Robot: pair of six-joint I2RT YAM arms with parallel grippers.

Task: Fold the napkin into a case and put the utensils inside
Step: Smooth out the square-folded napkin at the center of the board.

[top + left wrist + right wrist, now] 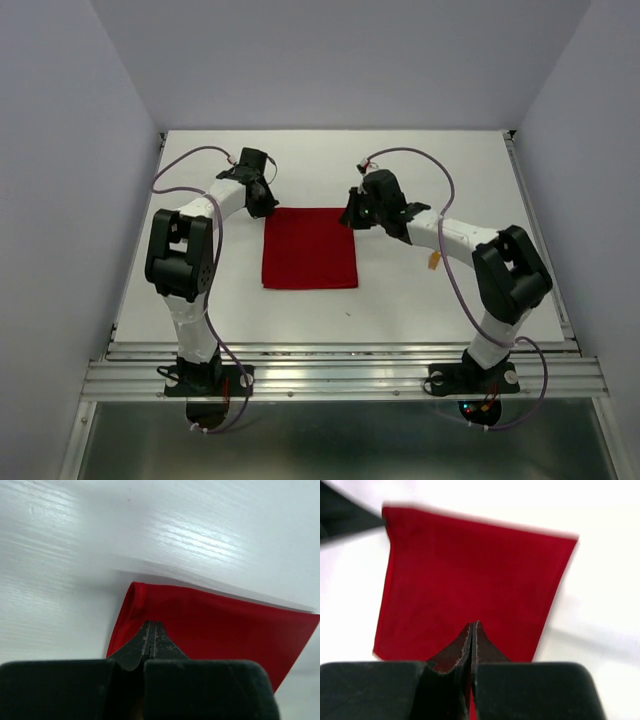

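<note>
- At the near edge a metal rail runs across the whole width, and the bases of the left arm and the right arm are bolted on it.
- Behind the rail lies the desk, a white surface with fine lines like wood grain (the wrist views show them best).
- An orange utensil lies on the desk just beside the right forearm, and part of it is hidden.
- The napkin lies flat near the middle of the desk, a plain red rectangle well apart from the orange utensil.
- The left jaws are closed tight, with their tips over the far left corner of the napkin, where the edge curls up a little.
- The right jaws are also closed tight, over the far right corner.
- Whether either pair pinches the cloth, I cannot tell.
- Plain grey walls enclose the desk at the left, the right and the far end.
</note>
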